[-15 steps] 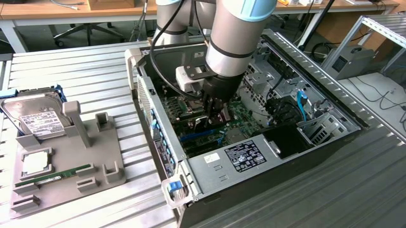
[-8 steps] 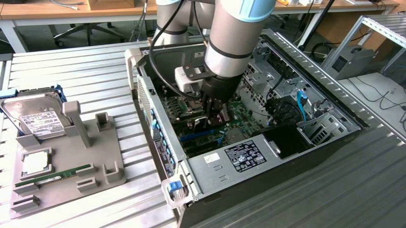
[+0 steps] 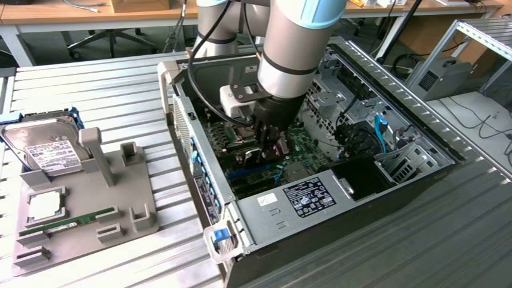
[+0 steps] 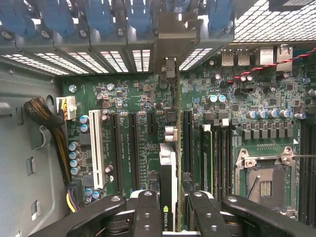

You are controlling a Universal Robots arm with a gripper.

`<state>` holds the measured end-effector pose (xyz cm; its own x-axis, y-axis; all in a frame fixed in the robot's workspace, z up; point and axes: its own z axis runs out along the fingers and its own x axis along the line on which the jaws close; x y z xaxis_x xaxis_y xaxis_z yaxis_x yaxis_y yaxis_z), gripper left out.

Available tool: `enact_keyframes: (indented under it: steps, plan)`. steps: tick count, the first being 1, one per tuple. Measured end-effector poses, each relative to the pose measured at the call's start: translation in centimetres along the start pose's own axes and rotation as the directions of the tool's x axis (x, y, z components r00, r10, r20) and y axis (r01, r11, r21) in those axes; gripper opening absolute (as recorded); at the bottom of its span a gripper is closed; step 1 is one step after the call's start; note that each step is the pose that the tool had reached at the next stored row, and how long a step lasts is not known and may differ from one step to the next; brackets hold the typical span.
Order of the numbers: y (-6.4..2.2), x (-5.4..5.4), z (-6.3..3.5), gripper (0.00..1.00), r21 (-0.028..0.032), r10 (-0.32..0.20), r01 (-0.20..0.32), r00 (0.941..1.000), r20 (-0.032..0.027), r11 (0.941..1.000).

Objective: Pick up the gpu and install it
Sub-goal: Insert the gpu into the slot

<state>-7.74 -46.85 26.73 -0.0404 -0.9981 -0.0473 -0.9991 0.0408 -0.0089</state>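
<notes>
My gripper is shut on the gpu, a thin card seen edge-on with a green logo near my black fingers. The card stands upright over the green motherboard, running between the long black expansion slots toward the rear slot openings. Its silvery metal end bracket sits against the case's back wall. Whether the card's edge is down in a slot cannot be told. In the exterior view my gripper reaches deep into the open computer case over the motherboard.
A white slot, memory slots and the bare processor socket flank the card. The power supply fills the case's near end. At the exterior view's left, a grey fixture holds a hard drive, a processor and a green memory stick.
</notes>
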Motion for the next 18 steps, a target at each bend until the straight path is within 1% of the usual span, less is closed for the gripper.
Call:
enact_keyframes:
  steps: [5, 18]
  plan:
    - [0.0, 0.0, 0.01, 0.27, 0.0001, 0.0, 0.0, 1.0, 0.0, 1.0]
    - [0.0, 0.0, 0.01, 0.27, -0.0022, 0.003, -0.003, 1.0, -0.0001, 1.0]
